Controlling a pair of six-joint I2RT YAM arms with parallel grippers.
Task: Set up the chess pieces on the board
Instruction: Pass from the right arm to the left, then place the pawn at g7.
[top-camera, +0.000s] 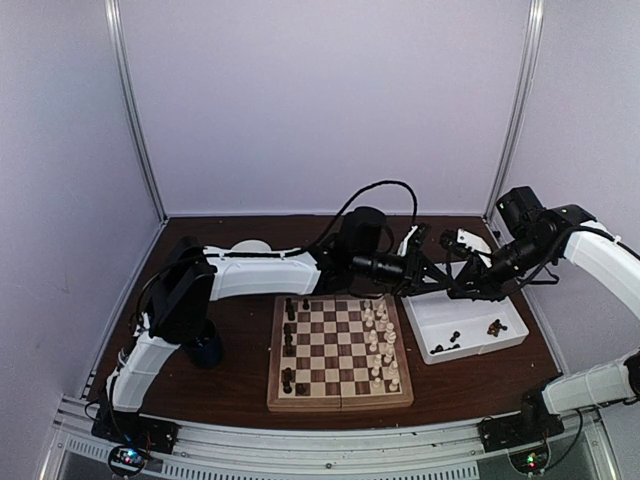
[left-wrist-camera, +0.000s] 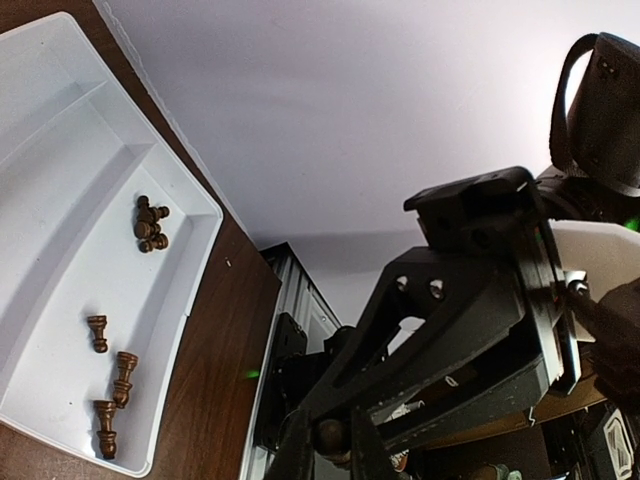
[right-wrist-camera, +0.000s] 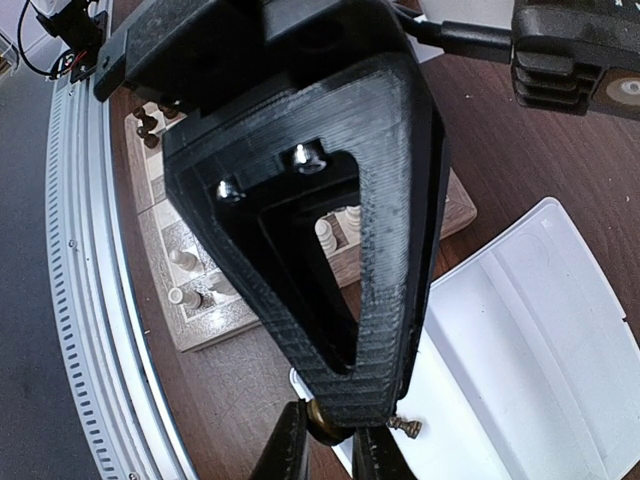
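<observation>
Above the white tray (top-camera: 512, 338), left gripper (left-wrist-camera: 332, 455) and right gripper (right-wrist-camera: 328, 455) both pinched narrow on one dark chess piece (right-wrist-camera: 322, 425); board (top-camera: 340, 402) just beside

1. Soft, even light off the pale walls, and the top view is dim and grainy over the dark desk (top-camera: 240, 345).
2. The white tray (left-wrist-camera: 60, 150) glows, with barely any shadows.
3. The right hand (right-wrist-camera: 322, 450) is up close and soft; the wrist views bow at the edges.

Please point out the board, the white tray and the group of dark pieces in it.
board (top-camera: 335, 348), top external view, bare middle squares.
white tray (left-wrist-camera: 60, 262), left wrist view, bare floor.
group of dark pieces (left-wrist-camera: 150, 222), left wrist view, middle of the group.
</observation>
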